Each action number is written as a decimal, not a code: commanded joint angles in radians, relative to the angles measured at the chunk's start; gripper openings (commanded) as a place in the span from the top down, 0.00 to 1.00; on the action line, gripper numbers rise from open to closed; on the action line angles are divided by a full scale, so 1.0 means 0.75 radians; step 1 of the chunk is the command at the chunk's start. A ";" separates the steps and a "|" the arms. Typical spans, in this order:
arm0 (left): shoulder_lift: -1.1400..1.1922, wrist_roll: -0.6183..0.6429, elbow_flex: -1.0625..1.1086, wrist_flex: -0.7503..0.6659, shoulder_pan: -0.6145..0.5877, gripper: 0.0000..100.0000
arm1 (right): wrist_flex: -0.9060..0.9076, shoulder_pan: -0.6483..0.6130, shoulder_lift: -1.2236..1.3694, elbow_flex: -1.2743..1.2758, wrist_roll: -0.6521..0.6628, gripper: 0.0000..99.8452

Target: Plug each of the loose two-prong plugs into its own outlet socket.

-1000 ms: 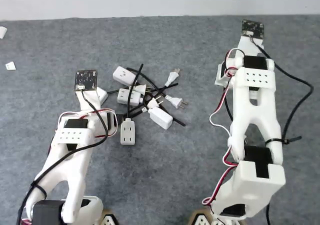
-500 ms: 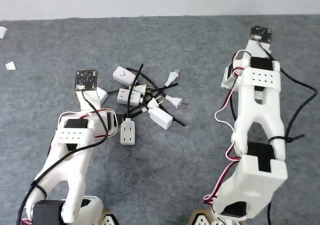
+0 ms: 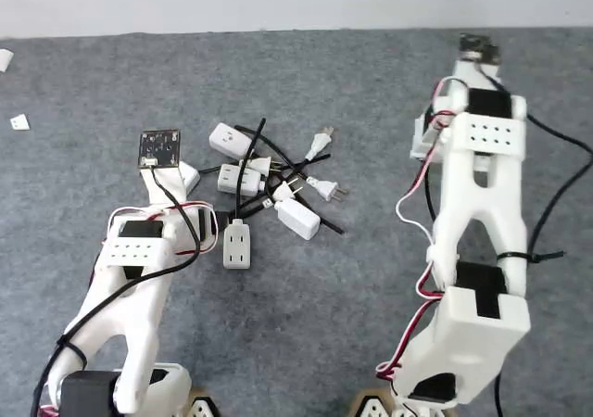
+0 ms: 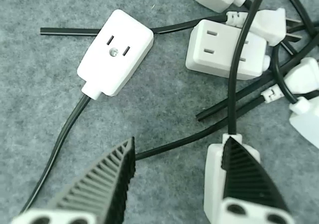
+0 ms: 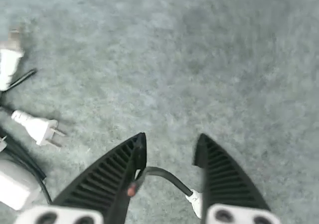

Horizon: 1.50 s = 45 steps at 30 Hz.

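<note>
Right arm has shifted toward the far right of the table (image 3: 371,74) over the last 1 s; my left arm has not moved. Right pincer (image 5: 169,147): fingers apart, holding nothing, above bare grey surface, well apart from the cable pile. 2 loose plugs lie off to its side, unplugged. Left pincer (image 4: 179,152): fingers apart, holding nothing, above the pile, 1 finger over the near outlet socket (image 4: 214,181). I see a single socket (image 4: 115,52) and a double socket (image 4: 224,49) beyond it.

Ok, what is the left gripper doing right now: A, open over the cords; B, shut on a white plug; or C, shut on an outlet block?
A: the left gripper stands wide open, with carpet and a black cord in the gap.
</note>
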 commanded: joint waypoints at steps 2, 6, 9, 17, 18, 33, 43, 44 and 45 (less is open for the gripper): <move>-0.029 -0.016 -0.003 -0.035 -0.006 0.74 | 0.024 -0.042 -0.005 -0.078 0.068 0.79; -0.029 -0.016 -0.003 -0.035 -0.006 0.74 | 0.021 -0.083 0.013 -0.059 0.133 0.80; -0.029 -0.016 -0.003 -0.035 -0.006 0.74 | 0.044 -0.150 0.069 -0.055 0.245 0.80; -0.029 -0.016 -0.003 -0.035 -0.008 0.74 | 0.075 -0.181 0.161 -0.065 0.399 0.80; -0.029 -0.016 -0.003 -0.035 -0.008 0.74 | 0.062 -0.161 0.161 -0.082 0.387 0.80; -0.029 -0.016 -0.003 -0.033 -0.008 0.74 | 0.015 0.157 0.218 -0.180 -0.023 0.80; -0.029 -0.018 -0.001 -0.016 -0.010 0.74 | -0.024 -0.032 0.320 -0.180 0.319 0.80; -0.029 -0.018 -0.001 -0.012 -0.010 0.74 | -0.028 -0.038 0.328 -0.180 0.366 0.80; -0.029 -0.018 -0.003 -0.012 -0.010 0.74 | -0.028 -0.054 0.337 -0.182 0.430 0.80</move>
